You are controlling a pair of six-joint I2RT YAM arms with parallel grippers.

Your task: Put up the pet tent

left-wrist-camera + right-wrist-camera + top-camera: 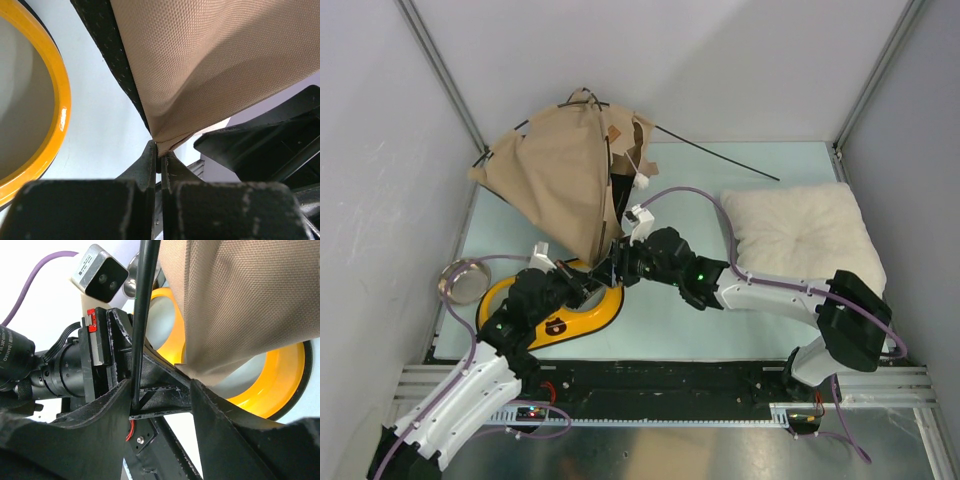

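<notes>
You're mid-way through raising the tent [560, 180]: it slumps as a half-collapsed cone just behind the feeder [602, 312], its lowest corner hanging over the feeder's rear rim; both arms meet at that corner

Your left gripper [161, 156] has its fingers pressed together on the very tip of the tan fabric, pinching the corner just above the feeder; your right gripper [160, 397] has its fingers spread, with a thin black pole [142, 315] standing in the gap between them, closer to one finger and not clamped

I'd judge the step in hand to be seating this pole at the held corner; the next move calls for you to close the right fingers on the pole near its foot, keep the left pinch firm so the cloth stays taut, and steer the two apart over the feeder so that side of the cone stretches; a loose pole [720, 155] juts out of the tent far behind the feeder and will want the same care later

Containers: the feeder's wells look pale inside, and I see nothing lying in them, though the arms hide much; a steel bowl [460, 278] sits out of the feeder, just beside its left end, nothing showing in it; the pillow [800, 235] lies well to the feeder's right
</notes>
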